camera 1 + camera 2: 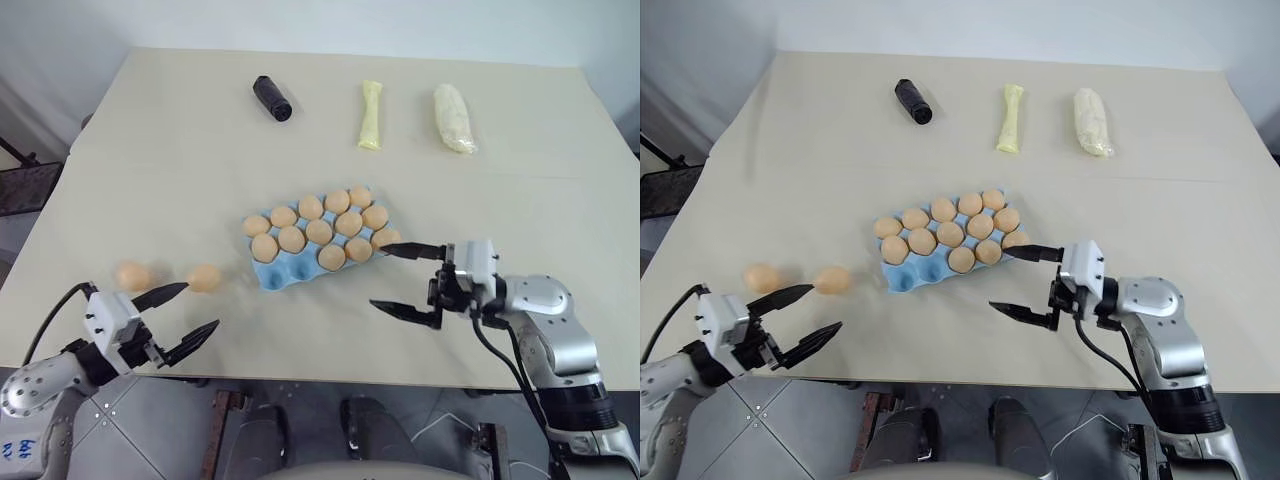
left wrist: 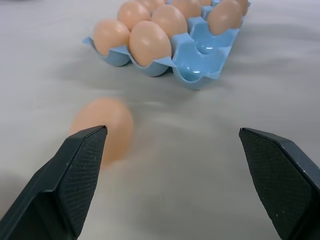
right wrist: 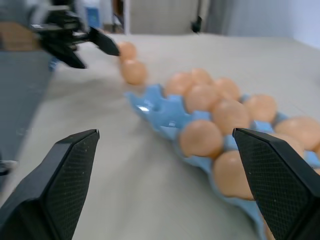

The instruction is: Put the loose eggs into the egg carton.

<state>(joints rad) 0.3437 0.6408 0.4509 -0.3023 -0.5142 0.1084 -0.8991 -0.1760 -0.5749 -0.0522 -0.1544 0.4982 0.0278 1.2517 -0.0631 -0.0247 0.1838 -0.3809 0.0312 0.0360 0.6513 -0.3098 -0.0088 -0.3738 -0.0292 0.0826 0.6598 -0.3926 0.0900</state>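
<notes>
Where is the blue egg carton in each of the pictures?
Left eye view: the egg carton sits mid-table, between the two grippers.
Right eye view: same spot, slightly left of centre.
Left wrist view: beyond the open fingers, empty cups nearest.
Right wrist view: runs from the middle toward the lower corner.
Shared landmark: the loose egg nearest the carton's empty cups.

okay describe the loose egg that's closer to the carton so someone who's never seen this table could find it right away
Start at the light blue egg carton in the middle of the table. Just off its near-left corner lies a tan-orange egg, beside the upper finger of the left tool. A second loose egg sits farther left, away from the carton.
</notes>
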